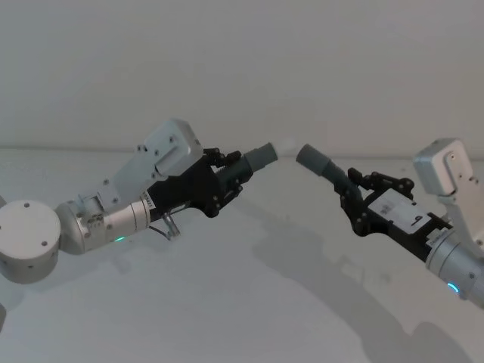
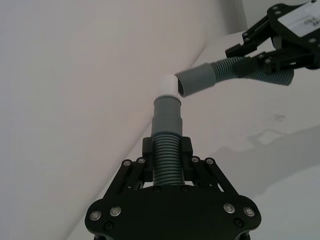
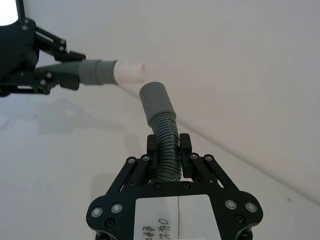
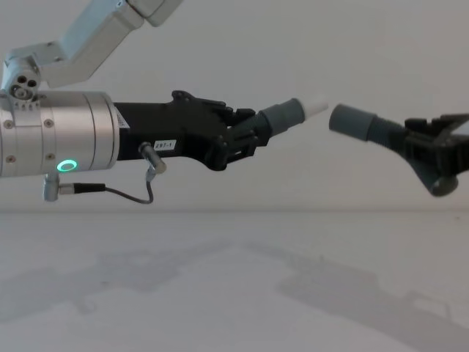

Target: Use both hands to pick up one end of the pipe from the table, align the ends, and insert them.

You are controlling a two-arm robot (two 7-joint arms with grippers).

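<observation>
The left gripper [image 1: 233, 174] reaches in from the robot's left, raised well above the table [image 1: 242, 310]. Its silver wrist [image 4: 44, 139] lies about level, and its fingers point inward and slightly upward. The right gripper [image 1: 349, 187] comes in from the opposite side at much the same height, angled up toward its partner. Both hang in open air before the pale wall [image 1: 242, 60], with the table well below them.

The left jaws are clenched on the ribbed part of the left hose piece [image 2: 167, 160], which runs straight out between the fingertips. Its narrow cuff [image 2: 166, 117] and pale tip [image 2: 168, 85] stand well ahead of the jaws. The right jaws grasp the ribbed part of the right hose piece [image 3: 167, 145] in the same way. That hose bends just past the fingertips, and its wide cuff [image 3: 155, 102] sits ahead of them.

The pale tip and the mouth of the wide cuff face each other, near but apart, and the chest view shows a small gap between them. They are not in line: in the right wrist view the tip passes to one side of the wide cuff.
</observation>
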